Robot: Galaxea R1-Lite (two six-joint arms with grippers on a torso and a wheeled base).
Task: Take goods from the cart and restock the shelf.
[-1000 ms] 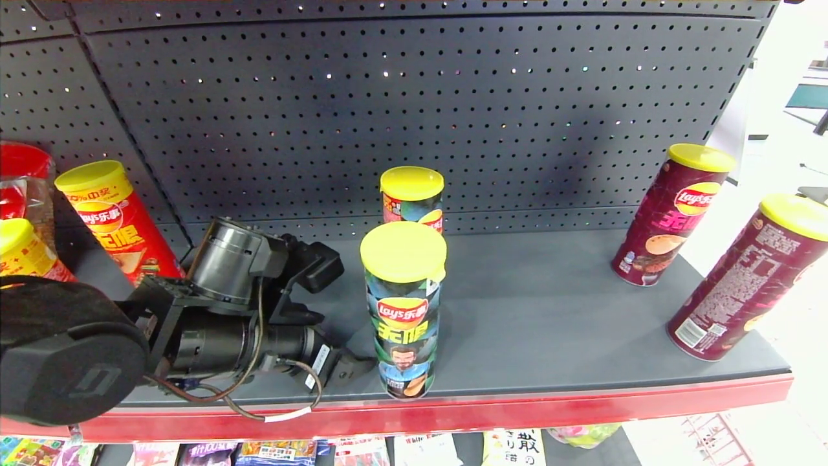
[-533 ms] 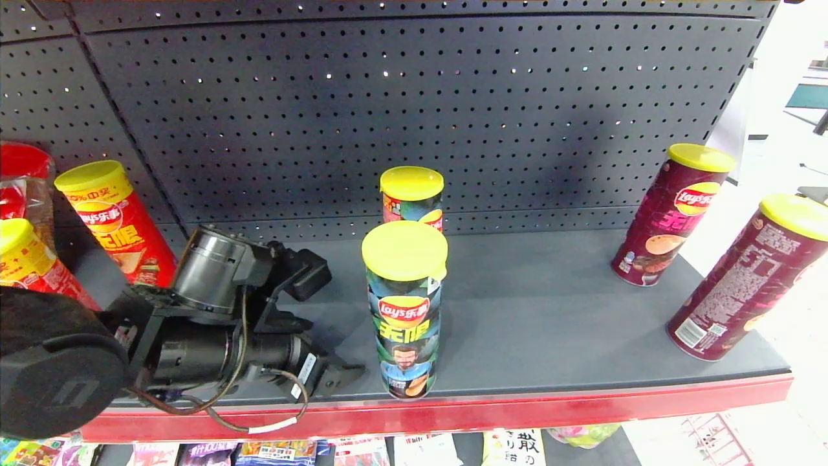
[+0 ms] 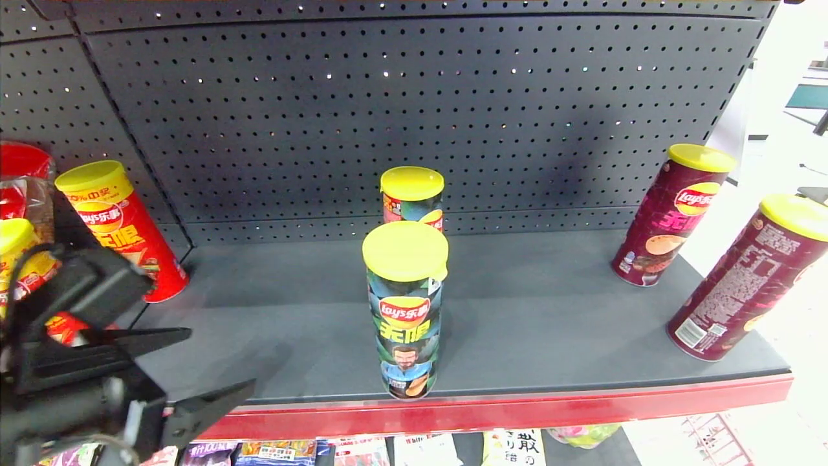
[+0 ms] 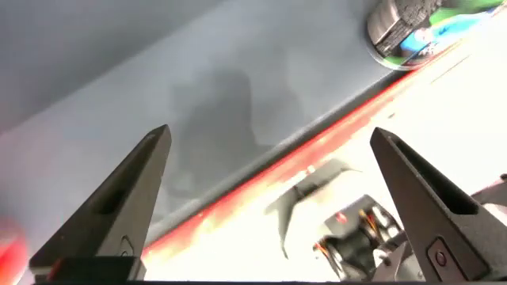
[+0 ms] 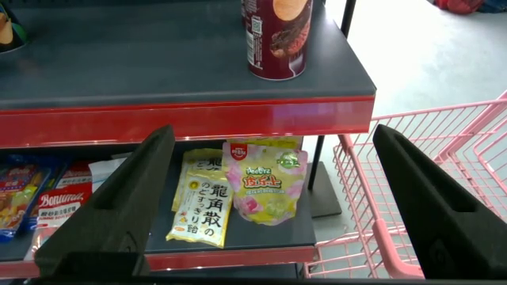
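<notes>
Where we find the left gripper: at the left front corner of the shelf, level with its red front edge; fingers spread wide, nothing between them.
Right gripper: before the shelf's right front corner, also spread wide and holding nothing.
Green can: upright at the middle of the front edge, yellow lid on; we see its base in the left wrist view.
Second green can: upright just behind the first, near the back wall.
Maroon cans: two at the right edge, one nearer the back, one at the front corner.
Red cans: at the left edge, behind the left gripper.
Snack bags: on the lower shelf.
Pink cart: beside the shelf's right end.
</notes>
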